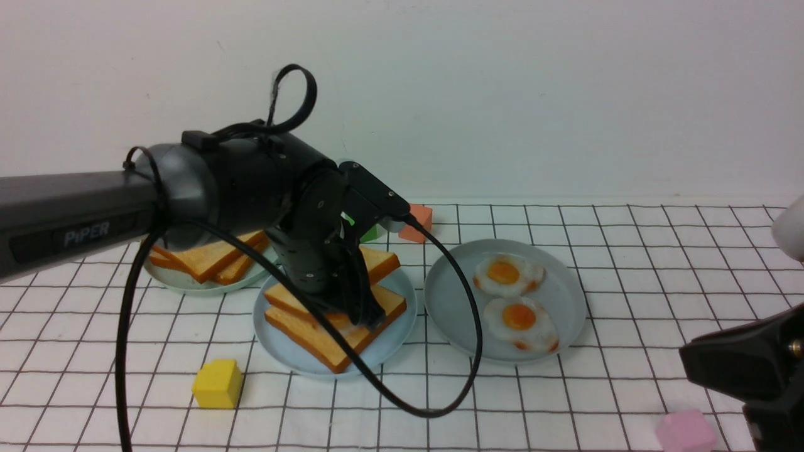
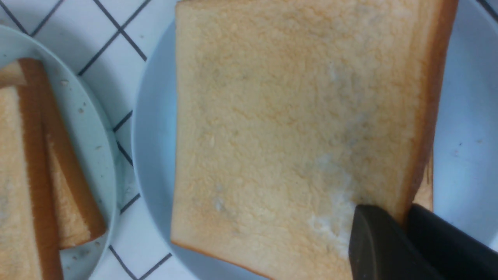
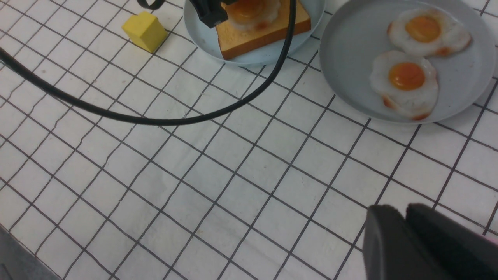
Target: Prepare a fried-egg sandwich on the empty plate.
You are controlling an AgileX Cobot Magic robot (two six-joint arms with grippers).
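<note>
— What sits furthest left on the worktop?
— A pale green plate (image 1: 188,287) with a stack of plain toast (image 1: 207,260), partly hidden behind the left arm. Nearer the camera, a yellow cube (image 1: 217,383) stands alone on the checked cloth.
— And the left gripper?
— The left gripper (image 1: 367,317) is down over the light blue plate (image 1: 392,342) in the middle. Its jaws are pinched on the crust edge of the top slice (image 2: 291,128), one finger on the face of the bread and the other beyond the crust.
— Where is the fried-egg sandwich?
— The fried-egg sandwich (image 1: 314,336) is on that light blue plate, just beside the green one. The right wrist view shows an egg (image 3: 249,11) lying on the bottom slice. The slices sit askew, not squared up.
— Further right?
— An orange block (image 1: 419,221) at the back, then a grey plate (image 1: 452,301) holding two fried eggs (image 1: 520,321) that touch each other. A black cable (image 1: 465,351) loops in front of it.
— The right gripper?
— The right gripper (image 3: 404,212) is at the far right above the cloth, well apart from the plates. Its jaws are slightly open with nothing between them. A pink block (image 1: 684,432) lies near it.
</note>
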